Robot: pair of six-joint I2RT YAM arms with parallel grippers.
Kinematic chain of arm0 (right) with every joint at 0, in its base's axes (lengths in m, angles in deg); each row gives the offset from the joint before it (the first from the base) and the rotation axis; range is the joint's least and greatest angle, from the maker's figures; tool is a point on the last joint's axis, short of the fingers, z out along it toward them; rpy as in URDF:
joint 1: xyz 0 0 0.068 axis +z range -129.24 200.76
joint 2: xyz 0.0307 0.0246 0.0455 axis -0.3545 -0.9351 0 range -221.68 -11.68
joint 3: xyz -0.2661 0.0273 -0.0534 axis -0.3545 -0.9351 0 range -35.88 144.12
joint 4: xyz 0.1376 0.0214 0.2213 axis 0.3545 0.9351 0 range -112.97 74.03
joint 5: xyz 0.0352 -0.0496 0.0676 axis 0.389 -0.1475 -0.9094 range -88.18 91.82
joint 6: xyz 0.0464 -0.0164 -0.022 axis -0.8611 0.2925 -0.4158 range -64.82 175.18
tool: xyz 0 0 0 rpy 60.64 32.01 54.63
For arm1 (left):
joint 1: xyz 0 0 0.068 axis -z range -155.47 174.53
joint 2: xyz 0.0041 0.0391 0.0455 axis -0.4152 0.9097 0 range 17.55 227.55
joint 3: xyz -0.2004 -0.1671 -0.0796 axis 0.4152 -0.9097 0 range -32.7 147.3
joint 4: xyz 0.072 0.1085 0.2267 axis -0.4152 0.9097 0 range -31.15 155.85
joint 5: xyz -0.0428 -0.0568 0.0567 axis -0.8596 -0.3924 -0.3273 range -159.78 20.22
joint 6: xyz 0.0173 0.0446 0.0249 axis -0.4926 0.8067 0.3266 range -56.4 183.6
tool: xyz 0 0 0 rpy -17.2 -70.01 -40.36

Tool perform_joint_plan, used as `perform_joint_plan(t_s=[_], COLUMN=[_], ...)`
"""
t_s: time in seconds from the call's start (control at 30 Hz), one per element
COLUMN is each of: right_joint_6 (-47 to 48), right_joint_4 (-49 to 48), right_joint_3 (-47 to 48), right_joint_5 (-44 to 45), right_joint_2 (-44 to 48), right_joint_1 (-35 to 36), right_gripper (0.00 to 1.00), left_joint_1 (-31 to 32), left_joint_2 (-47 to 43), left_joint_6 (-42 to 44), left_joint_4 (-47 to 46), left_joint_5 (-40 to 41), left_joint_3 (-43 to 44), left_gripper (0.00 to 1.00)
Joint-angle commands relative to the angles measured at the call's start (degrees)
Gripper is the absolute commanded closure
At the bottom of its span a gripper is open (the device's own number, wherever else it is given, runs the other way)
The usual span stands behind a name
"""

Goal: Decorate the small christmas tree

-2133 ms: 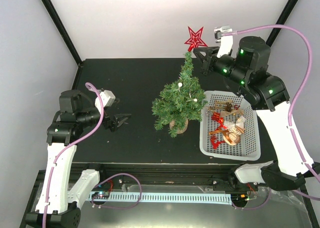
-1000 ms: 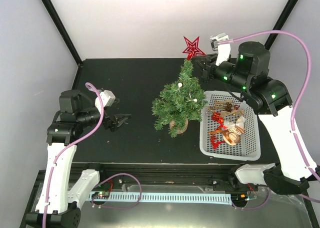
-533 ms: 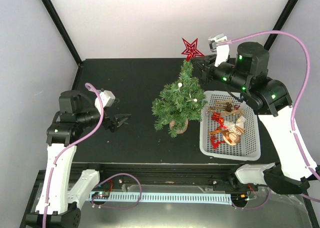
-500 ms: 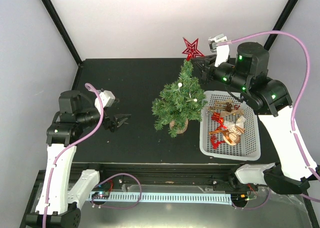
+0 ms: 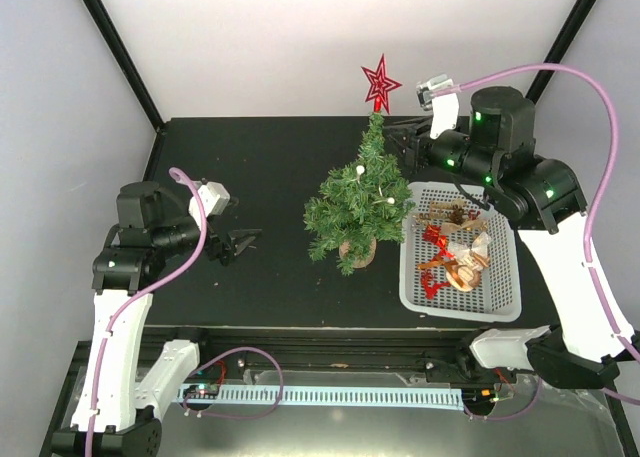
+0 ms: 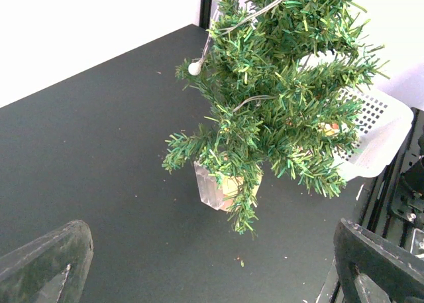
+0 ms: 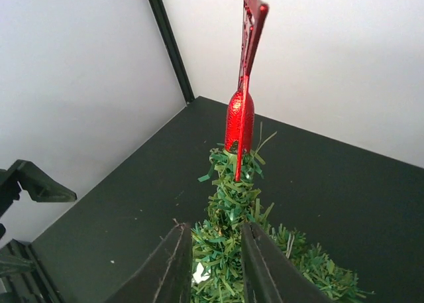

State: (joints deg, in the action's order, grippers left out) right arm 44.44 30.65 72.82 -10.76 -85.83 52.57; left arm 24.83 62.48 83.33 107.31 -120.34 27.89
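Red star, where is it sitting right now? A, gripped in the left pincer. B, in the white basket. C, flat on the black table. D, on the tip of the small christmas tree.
D: the red star stands upright with its cone-shaped base seated over the pointed top of the small christmas tree.

Both arms: white moulded link shells, black joint housings, black bases. left arm (image 5: pixel 112 327) sits at the left of the top view, right arm (image 5: pixel 565 267) at the right. A mauve cable (image 5: pixel 597 147) loops loose along each, ending at a pale wrist camera block (image 5: pixel 212 194). Green LEDs (image 5: pixel 479 118) on the joints. left gripper (image 6: pixel 212 266) fingers (image 6: pixel 50 263): dark grey, angular.
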Motion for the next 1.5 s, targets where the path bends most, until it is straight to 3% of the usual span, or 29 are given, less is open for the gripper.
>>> perform_joint_plan(t_s=[0.0, 0.13, 0.23, 0.43, 0.6, 0.77, 0.93, 1.2, 1.47], right_joint_6=[-0.3, -1.4, -5.6, -12.2, -17.4, -21.7, -24.7, -24.5, -28.3], right_joint_4=[0.3, -1.2, -4.4, -6.4, -5.5, -7.3, -7.0, -10.3, -12.3], right_joint_3=[0.8, -4.3, -13.6, -33.6, -42.2, -46.9, -47.4, -48.9, -50.3], right_joint_5=[1.8, 3.8, 6.2, 20.2, 24.9, 21.3, 22.5, 19.0, 15.3], right_joint_2=[0.9, 3.5, 8.1, 16.9, 14.9, 9.6, 4.0, -3.7, -12.1], right_joint_1=[0.4, 0.4, 0.4, 0.4, -1.1, -9.9, -14.3, -16.9, -20.0], right_gripper=[0.76, 0.71, 0.70, 0.71, 0.73, 0.72, 0.67, 0.41, 0.43], left_joint_1=[-0.6, -0.6, -0.7, -0.6, -0.6, -0.6, -0.6, -0.7, -1.0], left_joint_2=[-1.1, -1.3, -1.3, -0.4, 0.7, 1.0, 0.4, -0.1, -1.9], left_joint_6=[0.0, 0.1, 0.1, 0.1, -0.5, -0.6, -0.7, -0.6, -0.4], left_joint_4=[-0.3, -0.5, -0.7, -1.1, -1.3, -1.1, -1.0, -1.1, -1.5], left_joint_5=[0.0, 0.2, 0.2, 0.0, 0.0, 0.4, 0.3, 0.1, 0.0], left_joint_3=[0.3, 0.0, -0.2, -0.5, 0.2, 0.3, 0.1, 0.0, -1.1], left_gripper=[0.01, 0.01, 0.01, 0.01, 0.01, 0.01, 0.01, 0.01, 0.01])
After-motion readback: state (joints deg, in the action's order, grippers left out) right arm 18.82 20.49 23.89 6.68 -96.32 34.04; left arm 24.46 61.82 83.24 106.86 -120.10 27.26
